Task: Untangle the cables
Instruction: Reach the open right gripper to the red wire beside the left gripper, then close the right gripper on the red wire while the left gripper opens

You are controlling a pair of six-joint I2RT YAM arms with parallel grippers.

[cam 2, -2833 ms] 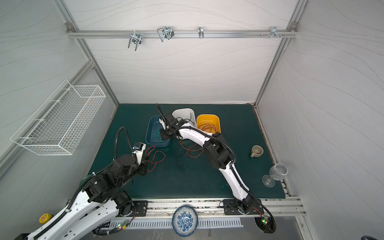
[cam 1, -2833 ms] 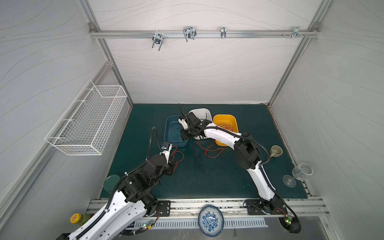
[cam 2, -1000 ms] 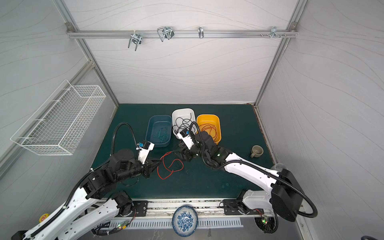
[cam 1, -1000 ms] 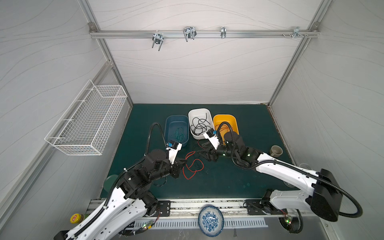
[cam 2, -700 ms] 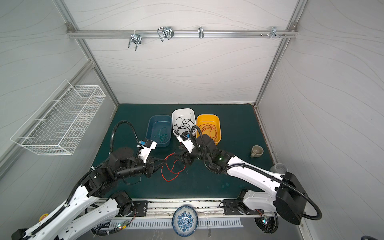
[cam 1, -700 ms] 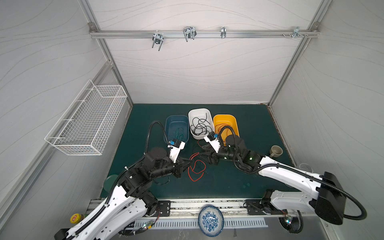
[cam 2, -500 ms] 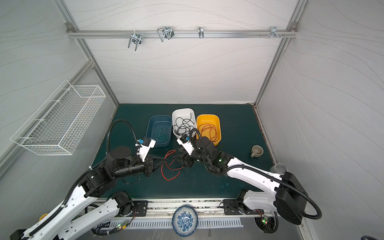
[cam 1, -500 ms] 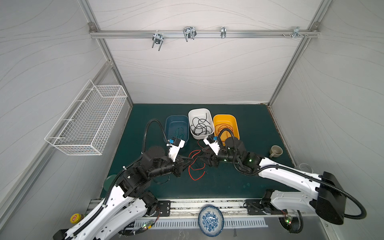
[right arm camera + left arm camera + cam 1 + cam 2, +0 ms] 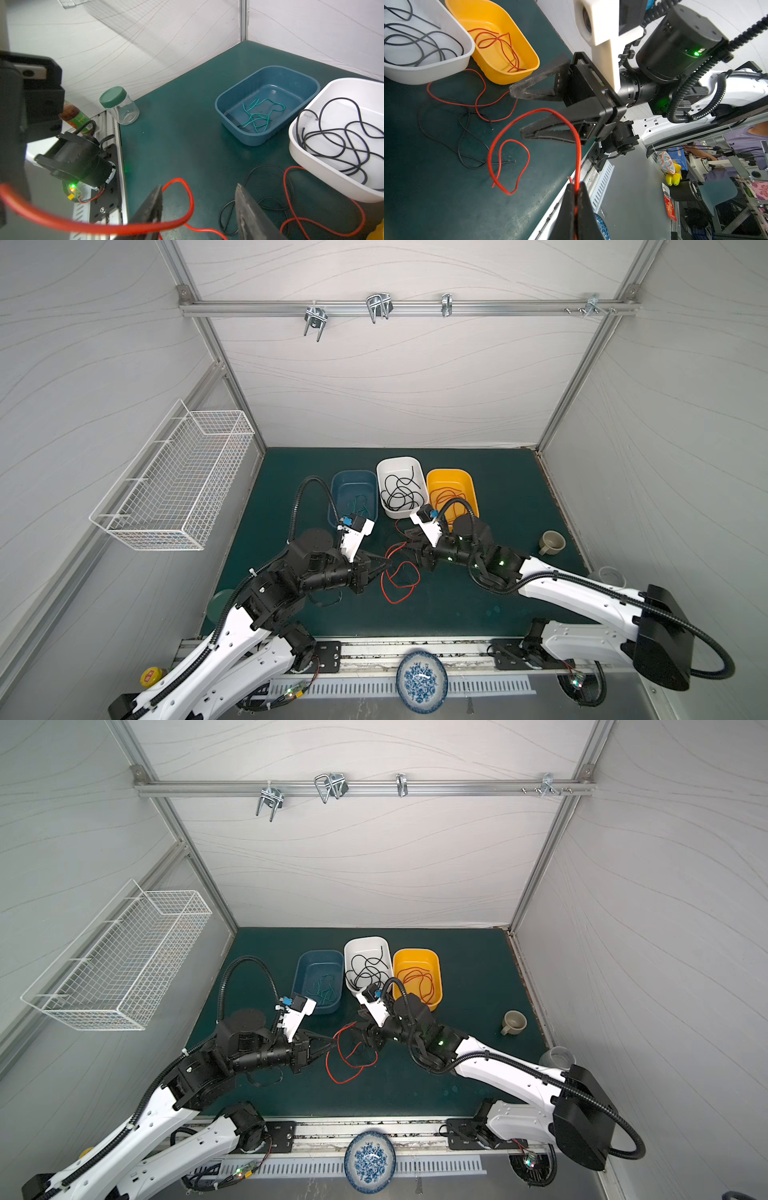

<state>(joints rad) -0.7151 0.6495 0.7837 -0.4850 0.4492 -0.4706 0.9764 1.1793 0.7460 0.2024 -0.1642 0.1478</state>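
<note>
Pinch on the red cable [image 9: 545, 109] shows only in the left wrist view: the left gripper [image 9: 575, 185] is clenched on it near one end, a detail too small in both top views. The same view shows the right gripper [image 9: 517, 113] released, jaws apart, with the cable arching over its lower finger. A second red cable [image 9: 475, 106] and a black cable [image 9: 265, 166] lie crossed on the green mat [image 9: 478, 614]. The right wrist view most clearly makes out the teal cables [image 9: 259, 118] in the blue tub [image 9: 249, 141]. The grippers stand closer together than a second ago.
</note>
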